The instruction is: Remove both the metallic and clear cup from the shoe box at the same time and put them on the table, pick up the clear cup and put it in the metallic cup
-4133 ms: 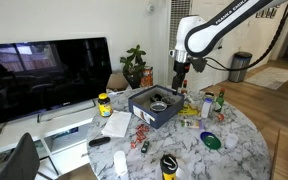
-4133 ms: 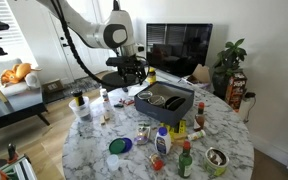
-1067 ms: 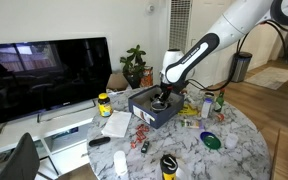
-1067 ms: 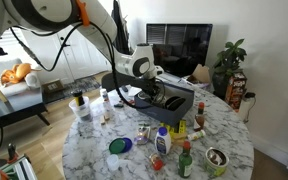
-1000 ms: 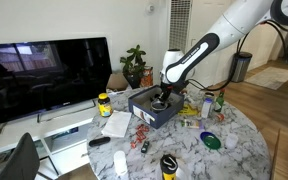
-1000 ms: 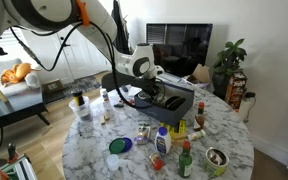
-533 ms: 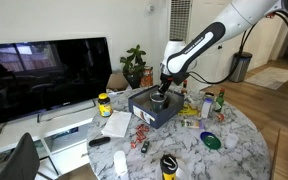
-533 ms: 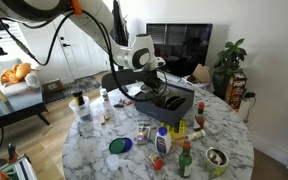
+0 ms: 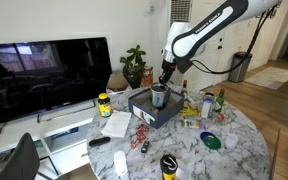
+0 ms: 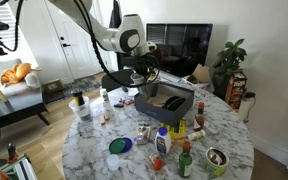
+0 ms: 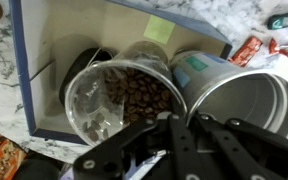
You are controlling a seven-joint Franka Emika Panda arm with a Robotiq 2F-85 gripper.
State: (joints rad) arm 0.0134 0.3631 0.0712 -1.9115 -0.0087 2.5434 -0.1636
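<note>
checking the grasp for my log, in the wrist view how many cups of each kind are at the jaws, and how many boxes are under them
clear cup: 1
metallic cup: 1
shoe box: 1
total: 3

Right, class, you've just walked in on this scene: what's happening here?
The robot's end effector is shut on two cups at once, the clear cup and the metallic cup, pinching them where their walls meet. The pair hangs just over the open shoe box. Neither cup is on the table yet.
</note>
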